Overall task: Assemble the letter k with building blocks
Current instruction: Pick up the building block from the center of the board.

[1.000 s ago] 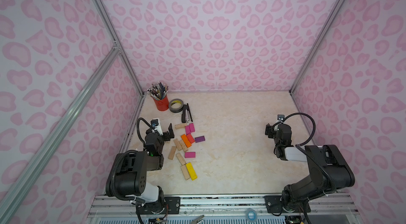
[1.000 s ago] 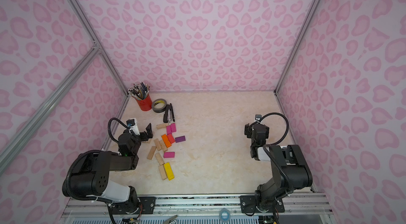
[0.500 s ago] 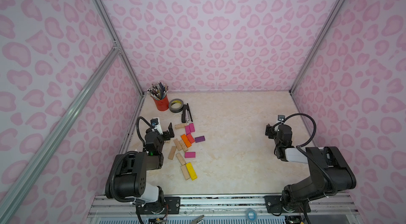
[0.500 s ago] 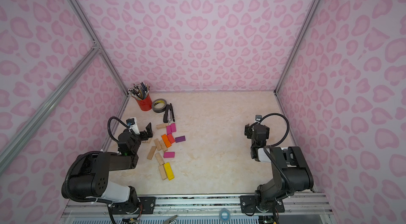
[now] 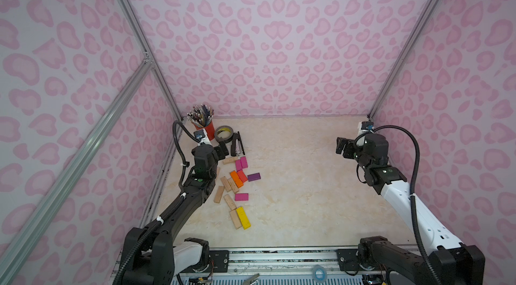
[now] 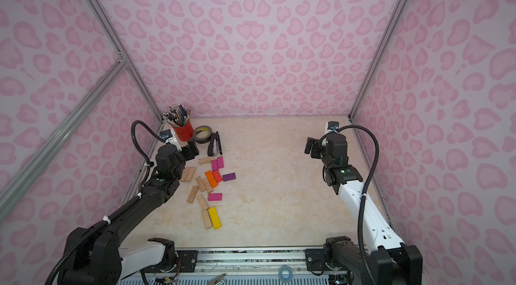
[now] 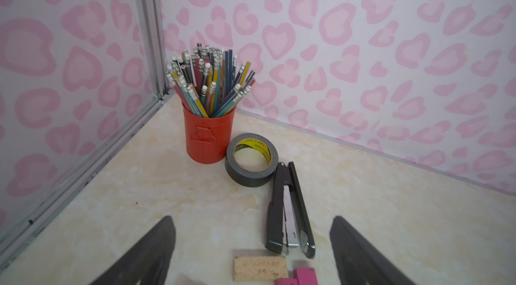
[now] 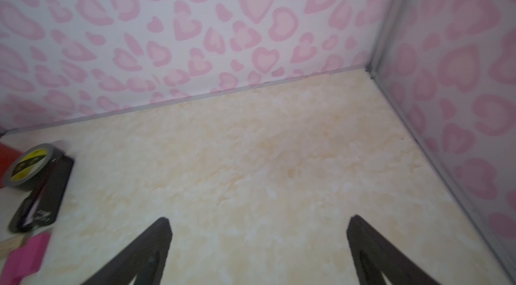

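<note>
A red cup [image 7: 208,141] in the bench's [image 5: 293,185] far left corner holds pencils [image 7: 209,82]. Blocks [image 5: 236,183] lie scattered beside the left claw [image 7: 252,219]. It and the right claw [image 8: 258,219] gape wide, empty.

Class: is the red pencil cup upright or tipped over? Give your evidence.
Upright: the red cup stands on its base beside the tape roll, pencils pointing up out of its mouth.

The only print that can be read sits on the tape roll [image 7: 248,178], centre of the left wrist view: black letters on its yellow inner core, ending in "TAPE"; the words before it stay unclear. Faint reddish stamps on the wooden block [image 7: 260,268] and white marks on the stapler [image 8: 42,199] are illegible.
</note>
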`<action>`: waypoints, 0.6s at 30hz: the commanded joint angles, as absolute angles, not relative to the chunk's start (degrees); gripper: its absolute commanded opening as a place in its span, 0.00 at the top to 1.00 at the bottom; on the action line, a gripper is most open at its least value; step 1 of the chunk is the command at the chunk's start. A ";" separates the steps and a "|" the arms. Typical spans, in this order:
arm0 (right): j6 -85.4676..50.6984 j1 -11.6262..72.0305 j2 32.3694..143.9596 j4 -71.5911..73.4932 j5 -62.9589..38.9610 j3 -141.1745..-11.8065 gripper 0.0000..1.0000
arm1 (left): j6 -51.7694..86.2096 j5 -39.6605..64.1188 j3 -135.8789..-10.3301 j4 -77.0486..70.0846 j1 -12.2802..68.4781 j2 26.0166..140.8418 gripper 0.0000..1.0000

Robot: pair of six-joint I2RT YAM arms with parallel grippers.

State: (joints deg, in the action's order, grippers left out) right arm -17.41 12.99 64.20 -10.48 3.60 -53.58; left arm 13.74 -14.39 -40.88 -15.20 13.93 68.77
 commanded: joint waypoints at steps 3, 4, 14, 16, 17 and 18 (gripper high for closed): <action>-21.92 23.45 68.92 -34.58 -6.20 -64.28 0.03 | 26.18 -12.22 -49.57 12.51 16.35 71.51 0.25; -22.66 26.30 70.35 -36.29 -6.68 -66.22 0.03 | 27.14 -11.72 -50.45 15.15 16.35 72.29 0.27; -27.57 48.95 82.79 -38.92 -1.03 -75.24 0.07 | 28.90 -11.07 -49.42 25.74 14.91 79.42 0.46; -28.16 50.54 84.22 -38.81 -0.18 -75.46 0.07 | 29.25 -11.07 -47.31 26.52 14.62 79.37 0.49; -28.47 50.91 84.62 -38.80 -0.09 -75.56 0.07 | 29.44 -10.92 -46.27 26.62 14.36 79.20 0.49; -28.73 51.27 85.02 -38.53 -0.24 -75.39 0.07 | 29.61 -10.58 -44.84 26.70 13.80 79.06 0.50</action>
